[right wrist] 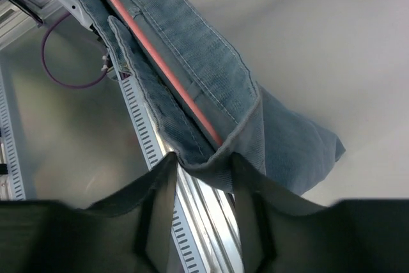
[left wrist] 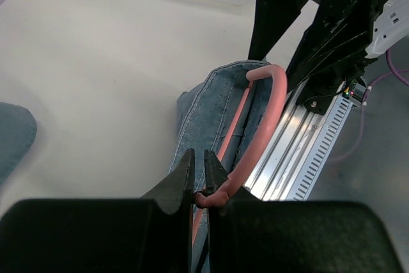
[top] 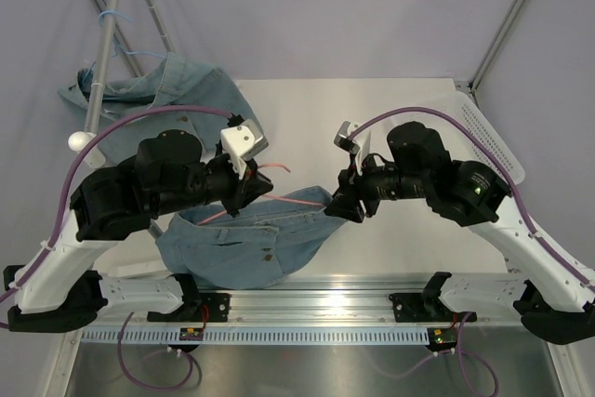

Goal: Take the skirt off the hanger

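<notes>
**Both arms at the hanger, skirt still on it**

The denim skirt [top: 237, 244] is held up crumpled above the near edge of the tabletop [top: 390, 99], between the two arms. Its lower part hangs above the aluminium rail [top: 316, 306] that carries the arm bases. The pink hanger [top: 276, 167] still runs through its waistband, and the hook end sticks out above the cloth near the left arm.

The left gripper [top: 244, 197] reaches in from the left. In its wrist view, the left gripper [left wrist: 199, 177] has its fingers [left wrist: 182, 180] drawn together, pinching the hanger [left wrist: 268, 119]. From there the pink loop curves up and over the end of the skirt [left wrist: 211, 113].

The right gripper [top: 339, 206] meets the skirt's right end from the other side. In its wrist view, the right gripper [right wrist: 203, 161] has its fingers [right wrist: 160, 190] apart, straddling the folded corner of the waistband. The cloth spans the gap and touches both inner faces. Whether they are pressing on it cannot be told. The hanger's straight bar [right wrist: 153, 52] runs along inside the open waistband of the skirt [right wrist: 211, 94] and ends at that corner.

A second denim garment [top: 167, 86] hangs bunched at the far left by a grey rack pole [top: 104, 53]. A white perforated tray [top: 491, 141] lies along the far right edge of the tabletop.
</notes>
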